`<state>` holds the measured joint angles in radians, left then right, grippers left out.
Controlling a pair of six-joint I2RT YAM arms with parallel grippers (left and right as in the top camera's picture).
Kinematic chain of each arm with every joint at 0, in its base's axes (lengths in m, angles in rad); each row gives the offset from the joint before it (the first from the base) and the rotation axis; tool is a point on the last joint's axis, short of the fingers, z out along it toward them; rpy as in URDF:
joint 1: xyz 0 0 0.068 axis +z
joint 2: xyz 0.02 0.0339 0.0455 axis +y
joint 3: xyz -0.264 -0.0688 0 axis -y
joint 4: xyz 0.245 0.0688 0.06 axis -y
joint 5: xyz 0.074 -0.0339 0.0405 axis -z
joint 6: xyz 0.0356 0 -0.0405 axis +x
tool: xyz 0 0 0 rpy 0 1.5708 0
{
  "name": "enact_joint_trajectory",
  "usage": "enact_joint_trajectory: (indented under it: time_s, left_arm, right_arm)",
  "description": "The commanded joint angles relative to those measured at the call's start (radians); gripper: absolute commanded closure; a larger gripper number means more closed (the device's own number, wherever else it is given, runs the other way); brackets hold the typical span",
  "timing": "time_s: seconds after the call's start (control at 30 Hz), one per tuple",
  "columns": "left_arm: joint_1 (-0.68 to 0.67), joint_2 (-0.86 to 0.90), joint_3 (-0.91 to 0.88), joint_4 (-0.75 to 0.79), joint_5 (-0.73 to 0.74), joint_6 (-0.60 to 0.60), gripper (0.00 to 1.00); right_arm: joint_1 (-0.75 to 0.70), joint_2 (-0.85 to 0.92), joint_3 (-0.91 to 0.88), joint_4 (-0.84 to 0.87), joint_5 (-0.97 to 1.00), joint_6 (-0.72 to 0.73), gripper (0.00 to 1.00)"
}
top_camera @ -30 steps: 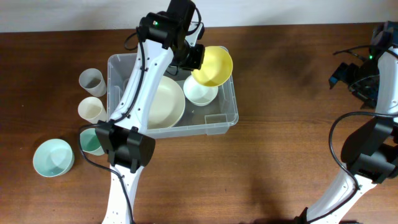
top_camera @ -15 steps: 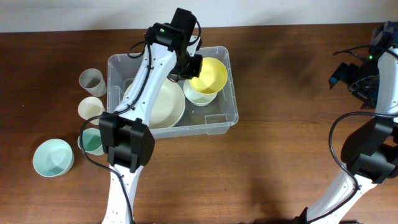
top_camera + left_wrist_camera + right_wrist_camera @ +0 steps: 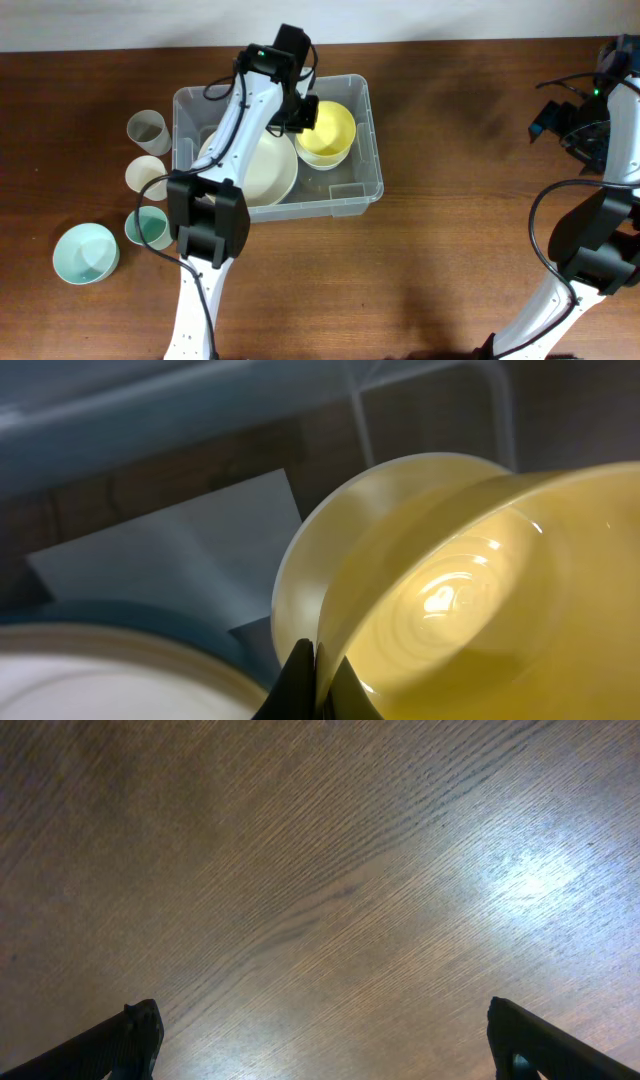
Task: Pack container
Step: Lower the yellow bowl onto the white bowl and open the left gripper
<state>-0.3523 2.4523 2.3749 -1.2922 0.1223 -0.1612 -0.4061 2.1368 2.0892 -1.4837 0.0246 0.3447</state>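
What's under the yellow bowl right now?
A white bowl, only its rim showing, inside the container. Its interior and whatever it holds are covered by the yellow bowl.

The container (image 3: 332, 208) is a large clear plastic bin, rectangular with rounded corners and a moulded rim. It stands upright and open on the table (image 3: 450, 250), long side across, at about 10 o'clock from the centre. A white label (image 3: 347, 190) shows on its base at 12 o'clock. Inside, a cream dish (image 3: 268, 170) fills the 8 o'clock half, and a yellow bowl (image 3: 330, 128) rests in a white bowl (image 3: 322, 160) at 2 o'clock
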Motion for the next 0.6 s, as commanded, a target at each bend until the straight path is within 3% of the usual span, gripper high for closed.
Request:
enact_joint_trajectory:
  time_s: [0.0, 0.07, 0.13, 0.2, 0.23, 0.3, 0.37, 0.43, 0.57]
  left_arm:
    - [0.004, 0.008, -0.003, 0.003, -0.007, -0.01, 0.98]
    - [0.004, 0.008, -0.003, 0.003, -0.007, -0.01, 0.98]
    - [0.004, 0.008, -0.003, 0.002, -0.007, -0.01, 0.9]
    - [0.004, 0.008, -0.003, 0.004, -0.007, -0.01, 0.76]
    - [0.004, 0.008, -0.003, 0.006, -0.007, -0.01, 0.64]
    - [0.004, 0.008, -0.003, 0.015, -0.008, -0.009, 0.27]
    - [0.007, 0.007, -0.001, 0.029, -0.008, -0.009, 0.08]
    - [0.018, 0.006, 0.026, 0.028, -0.008, -0.009, 0.01]
    - [0.063, -0.003, 0.157, -0.017, -0.007, -0.009, 0.01]
  right_arm:
    - [0.0, -0.004, -0.005, 0.001, 0.003, 0.011, 0.01]
    - [0.0, -0.004, -0.005, 0.001, 0.003, 0.011, 0.01]
    - [0.0, -0.004, -0.005, 0.001, 0.003, 0.011, 0.01]
    - [0.0, -0.004, -0.005, 0.001, 0.003, 0.011, 0.01]
    - [0.0, -0.004, -0.005, 0.001, 0.003, 0.011, 0.01]
    - [0.0, -0.004, -0.005, 0.001, 0.003, 0.011, 0.01]
    - [0.0, -0.004, -0.005, 0.001, 0.003, 0.011, 0.01]
    - [0.0, -0.004, -0.005, 0.001, 0.003, 0.011, 0.01]
    - [0.0, -0.004, -0.005, 0.001, 0.003, 0.011, 0.01]
